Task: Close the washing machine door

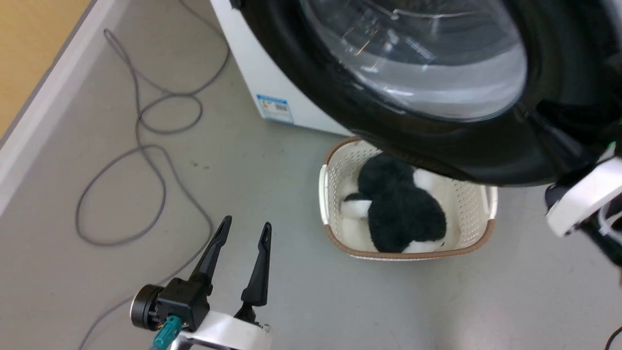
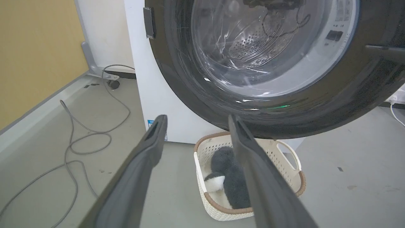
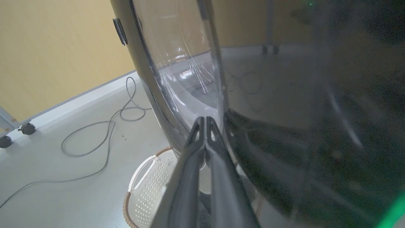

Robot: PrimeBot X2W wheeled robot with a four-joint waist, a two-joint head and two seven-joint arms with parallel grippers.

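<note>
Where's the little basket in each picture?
Head view: the basket is near the middle, a bit right, on the floor.
Left wrist view: the basket is low in the middle.
Right wrist view: the basket is at the bottom edge, left of middle, partly cut off.
Shared landmark: the big round door hangs just above the basket every time.

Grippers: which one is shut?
The right gripper, fingertips together close beside the washing machine door; the left gripper is open, over the floor.

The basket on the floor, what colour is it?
The basket is cream with a brown rim, clearest in the head view.
</note>
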